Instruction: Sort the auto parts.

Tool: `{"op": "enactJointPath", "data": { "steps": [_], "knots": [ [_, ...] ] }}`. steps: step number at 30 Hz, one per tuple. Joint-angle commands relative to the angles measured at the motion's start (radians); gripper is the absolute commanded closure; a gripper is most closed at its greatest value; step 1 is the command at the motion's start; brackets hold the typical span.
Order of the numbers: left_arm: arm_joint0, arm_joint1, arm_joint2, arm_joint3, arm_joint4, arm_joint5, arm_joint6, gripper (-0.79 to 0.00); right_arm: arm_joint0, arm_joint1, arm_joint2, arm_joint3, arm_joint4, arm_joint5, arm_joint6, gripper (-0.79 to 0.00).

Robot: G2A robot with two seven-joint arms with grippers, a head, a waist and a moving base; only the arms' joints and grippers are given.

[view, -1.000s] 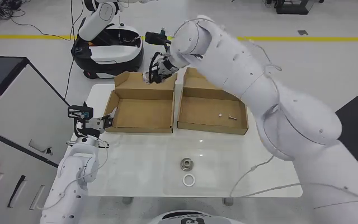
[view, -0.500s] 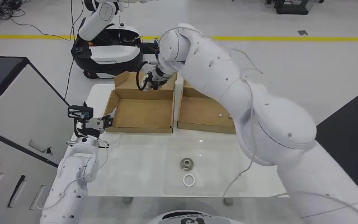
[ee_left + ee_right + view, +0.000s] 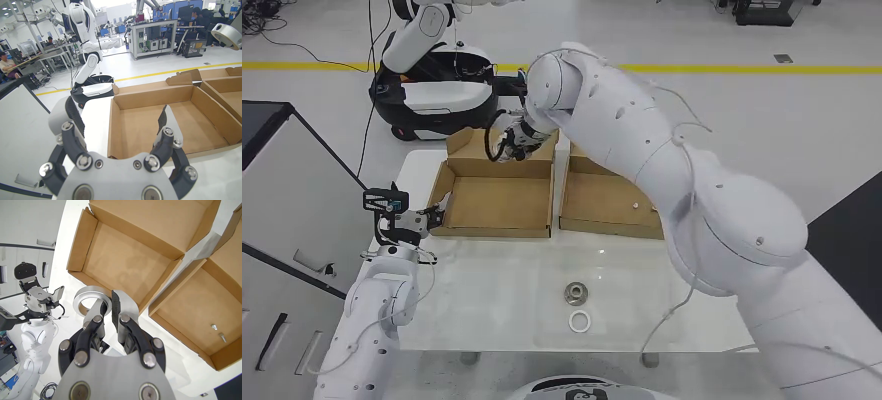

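Note:
My right gripper [image 3: 108,303] is shut on the rim of a silver metal ring [image 3: 88,295]. It hangs above the far edge of the left cardboard box [image 3: 497,200], where the right gripper [image 3: 505,142] shows in the top view. The ring [image 3: 226,37] hangs high over that box [image 3: 170,123] in the left wrist view. My left gripper [image 3: 121,117] is open with nothing between its fingers, just outside the box's left wall [image 3: 434,215]. The right cardboard box [image 3: 602,200] holds two small bolts [image 3: 213,326]. A grey flanged part [image 3: 576,293] and a white ring [image 3: 580,321] lie on the table's near side.
The two open boxes sit side by side at the table's far half with a narrow gap between them. A white mobile robot base [image 3: 437,95] stands on the floor beyond the table. A light grey cabinet [image 3: 282,190] is to the left.
My right arm lowered the ring a little over the left box's far edge, then held still. The left arm stayed put.

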Motion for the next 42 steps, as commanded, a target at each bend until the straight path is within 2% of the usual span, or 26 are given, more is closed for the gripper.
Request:
{"op": "enactJointPath", "data": {
  "steps": [1,32,34,42],
  "knots": [
    [0.000,0.000,0.000,0.000,0.000,0.000,0.000,-0.785,0.000,0.000,0.000,0.000,0.000,0.000,0.000,0.000],
    [0.000,0.000,0.000,0.000,0.000,0.000,0.000,-0.785,0.000,0.000,0.000,0.000,0.000,0.000,0.000,-0.003],
    [0.000,0.000,0.000,0.000,0.000,0.000,0.000,-0.785,-0.012,0.001,-0.001,-0.008,-0.017,-0.001,-0.033,0.000],
    [0.000,0.000,0.000,0.000,0.000,0.000,0.000,-0.785,-0.033,-0.006,-0.021,-0.044,-0.106,0.157,-0.005,0.000]
  ]
}}
